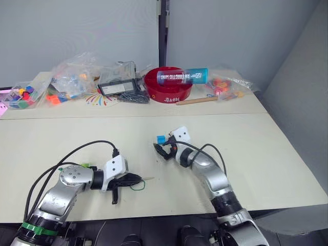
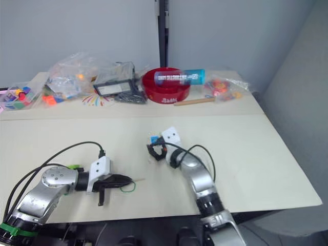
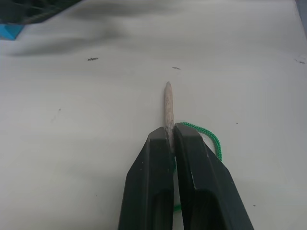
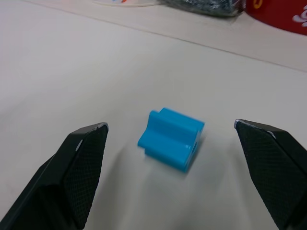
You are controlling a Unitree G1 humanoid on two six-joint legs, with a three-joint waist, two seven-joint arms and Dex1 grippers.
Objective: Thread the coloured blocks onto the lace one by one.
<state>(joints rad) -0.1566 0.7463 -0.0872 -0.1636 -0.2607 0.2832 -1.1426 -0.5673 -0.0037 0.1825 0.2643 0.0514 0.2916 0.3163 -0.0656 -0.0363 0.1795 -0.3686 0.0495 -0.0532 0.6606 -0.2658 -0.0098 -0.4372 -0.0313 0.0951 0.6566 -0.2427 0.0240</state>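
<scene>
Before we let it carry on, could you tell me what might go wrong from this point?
Two risks stand out. The right hand is open around the sky blue block, which lies skewed between the fingers; closing could twist or push it away. The left hand is shut on the lace near the base of its stiff tip, so only a short length projects for threading, and it might slip.
</scene>
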